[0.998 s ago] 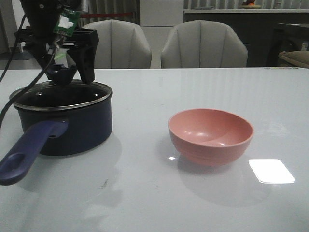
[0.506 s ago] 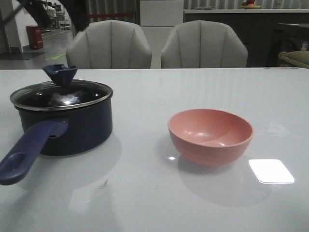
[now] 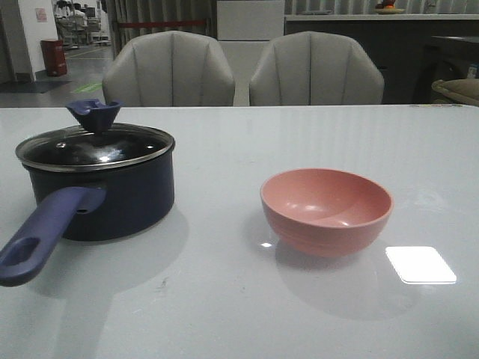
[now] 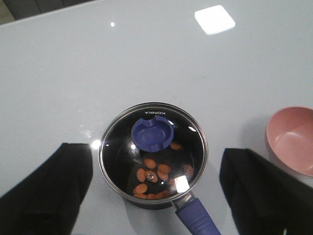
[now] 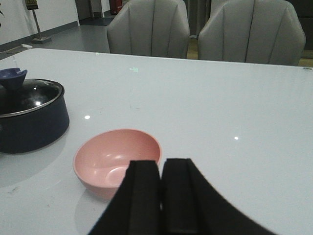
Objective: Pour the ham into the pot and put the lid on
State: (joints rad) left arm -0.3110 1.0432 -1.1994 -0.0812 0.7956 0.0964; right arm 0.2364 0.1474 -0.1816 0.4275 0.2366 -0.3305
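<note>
The dark navy pot (image 3: pixel 112 198) stands at the table's left, its purple-blue handle (image 3: pixel 41 235) pointing to the front. The glass lid (image 3: pixel 93 143) with its blue knob (image 3: pixel 94 114) sits on it. In the left wrist view the ham (image 4: pixel 155 175) lies as several orange pieces inside the pot (image 4: pixel 153 155), under the lid's knob (image 4: pixel 153 136). My left gripper (image 4: pixel 155 181) is open, high above the pot, its fingers (image 4: pixel 46 193) far apart and empty. My right gripper (image 5: pixel 161 166) is shut and empty, just in front of the pink bowl (image 5: pixel 117 160).
The empty salmon-pink bowl (image 3: pixel 326 209) stands right of the pot on the white table (image 3: pixel 314 134). Two grey chairs (image 3: pixel 239 71) stand behind the table's far edge. A bright light patch (image 3: pixel 420 264) reflects near the bowl.
My left gripper has let go of the lid's knob and risen up out of the front view. The lid stays on the pot. The bowl has not moved.
</note>
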